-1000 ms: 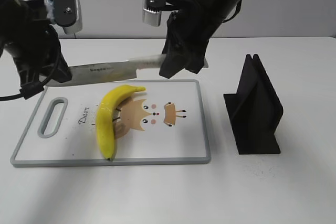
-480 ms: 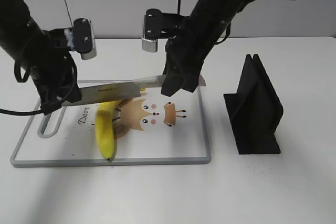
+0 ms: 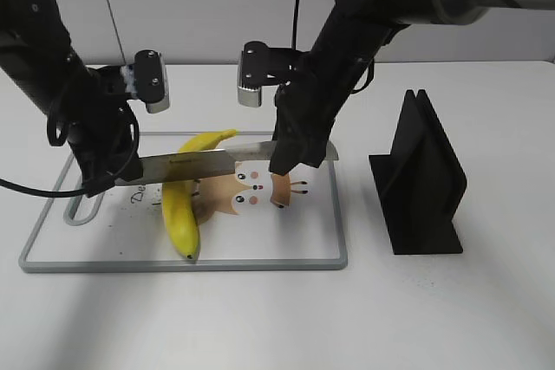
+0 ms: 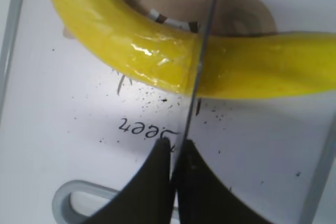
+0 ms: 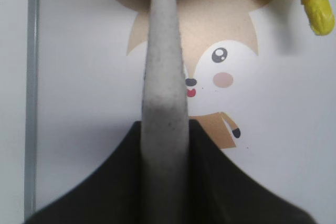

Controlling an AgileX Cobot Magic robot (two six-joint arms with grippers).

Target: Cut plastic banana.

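Note:
The yellow plastic banana (image 3: 180, 207) lies on the white cutting board (image 3: 286, 240), stem to the back. A knife (image 3: 201, 163) lies across its upper half, blade edge on the peel. My left gripper (image 3: 108, 175) is shut on the blade's tip end; in the left wrist view the gripper (image 4: 176, 145) pinches the thin blade (image 4: 202, 51), which crosses the banana (image 4: 131, 45). My right gripper (image 3: 290, 158) is shut on the knife's grey handle (image 5: 164, 77); the fingers (image 5: 118, 171) flank it in the right wrist view, and the banana's stem (image 5: 317, 14) shows at the top right.
A black slotted knife stand (image 3: 421, 179) stands on the table right of the board. The board has a grey rim, a handle slot (image 3: 80, 210) at its left end and a cartoon deer print (image 3: 251, 192) under the knife.
Both arms have lowered the knife from above the board's back edge down and forward onto the banana. The banana has shifted slightly.

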